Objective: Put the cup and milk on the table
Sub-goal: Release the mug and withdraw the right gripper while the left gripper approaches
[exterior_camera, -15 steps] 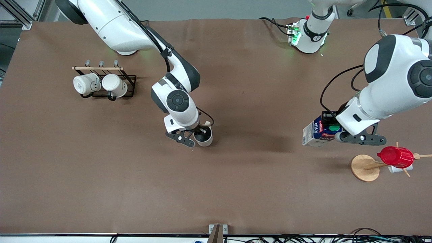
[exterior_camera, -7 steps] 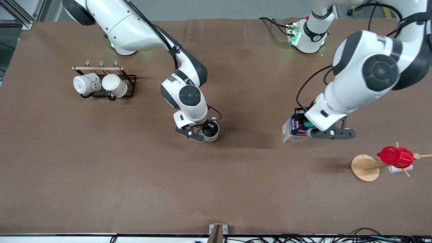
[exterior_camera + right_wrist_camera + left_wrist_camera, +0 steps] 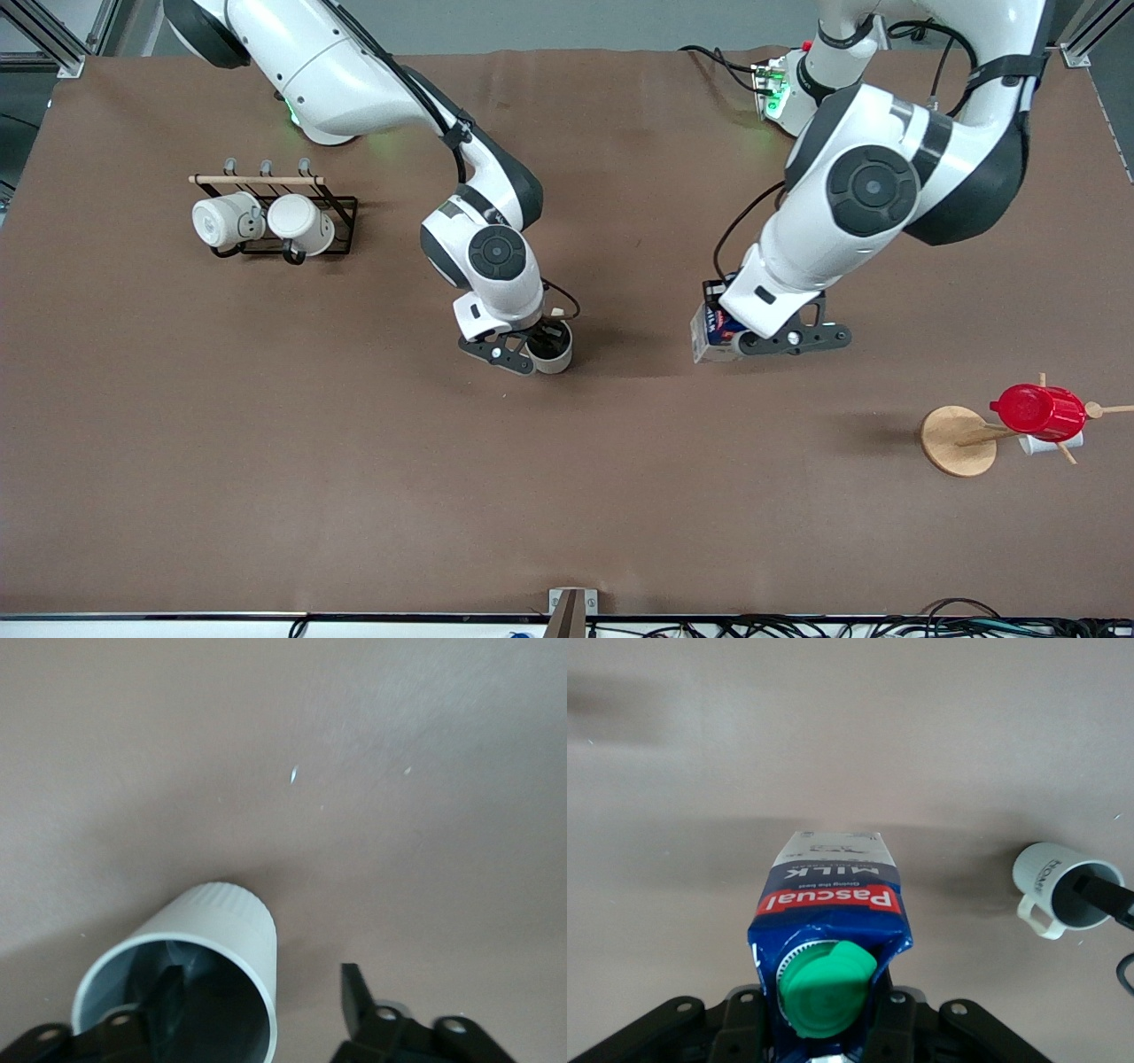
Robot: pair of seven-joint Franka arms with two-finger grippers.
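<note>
The cream-white cup (image 3: pixel 556 356) with a dark inside stands upright on the brown table (image 3: pixel 567 496) near its middle. My right gripper (image 3: pixel 537 346) is open at its rim, one finger inside the cup (image 3: pixel 226 930) and the other outside, clear of the wall. My left gripper (image 3: pixel 737 337) is shut on the top of the dark blue milk carton (image 3: pixel 706 331) and holds it low over the table, toward the left arm's end from the cup. In the left wrist view the milk (image 3: pixel 833 904) shows its green cap, with the cup (image 3: pixel 1059 895) off to one side.
A black wire rack (image 3: pixel 341 213) with two white mugs stands toward the right arm's end. A wooden mug tree (image 3: pixel 959 440) carrying a bright red cup (image 3: pixel 1038 411) stands toward the left arm's end, nearer the front camera.
My left arm carried the milk from near the mug tree toward the table's middle. My right gripper shifted the cup slightly toward the left arm's end, then stayed.
</note>
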